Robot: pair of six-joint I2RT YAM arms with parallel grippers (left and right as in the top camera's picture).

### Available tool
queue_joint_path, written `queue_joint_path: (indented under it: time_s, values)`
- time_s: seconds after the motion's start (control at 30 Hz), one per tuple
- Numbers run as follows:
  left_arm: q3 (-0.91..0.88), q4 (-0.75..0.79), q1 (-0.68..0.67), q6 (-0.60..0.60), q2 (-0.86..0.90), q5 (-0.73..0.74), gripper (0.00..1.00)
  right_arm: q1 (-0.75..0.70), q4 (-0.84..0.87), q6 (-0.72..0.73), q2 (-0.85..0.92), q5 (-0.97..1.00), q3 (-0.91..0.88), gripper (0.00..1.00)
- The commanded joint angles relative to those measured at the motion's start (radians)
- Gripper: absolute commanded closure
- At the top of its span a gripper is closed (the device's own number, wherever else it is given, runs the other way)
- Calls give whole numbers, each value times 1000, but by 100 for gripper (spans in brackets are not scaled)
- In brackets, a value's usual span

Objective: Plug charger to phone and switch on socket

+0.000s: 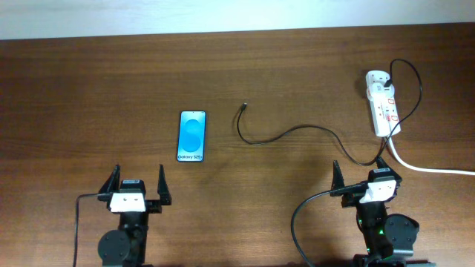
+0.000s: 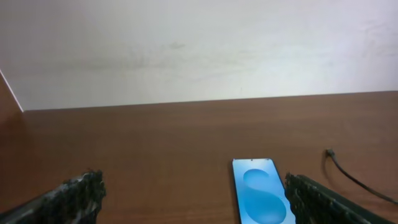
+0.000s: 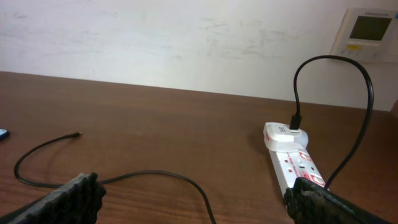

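The phone (image 1: 191,136) lies flat on the table, blue screen up, left of centre; it also shows in the left wrist view (image 2: 262,190). The charger cable (image 1: 297,131) snakes from its free connector tip (image 1: 243,108) to a plug in the socket (image 1: 384,103) at the far right; the cable (image 3: 155,176) and socket (image 3: 292,159) show in the right wrist view. My left gripper (image 1: 138,183) is open and empty near the front edge, below the phone. My right gripper (image 1: 359,173) is open and empty, below the socket, over the cable.
The socket's thick white cord (image 1: 430,169) runs off the right edge of the table. A white wall stands behind the table's far edge, with a wall panel (image 3: 367,31) at the upper right.
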Motion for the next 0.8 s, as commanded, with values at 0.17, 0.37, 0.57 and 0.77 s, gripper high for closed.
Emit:
queue_joint_path:
  time_s: [0.17, 0.37, 0.57, 0.77]
  values:
    - [233, 11, 6, 19, 255, 64, 1, 5, 88, 4, -8, -10, 21, 2]
    - [667, -119, 6, 19, 736, 251, 1, 5, 24, 91, 35, -16, 216, 2]
    - [1263, -504, 6, 19, 1192, 404, 1, 5, -177, 90, 369, -84, 600, 2]
    - [1627, -827, -52, 46, 1529, 392, 1, 5, -535, 91, 757, -137, 999, 2]
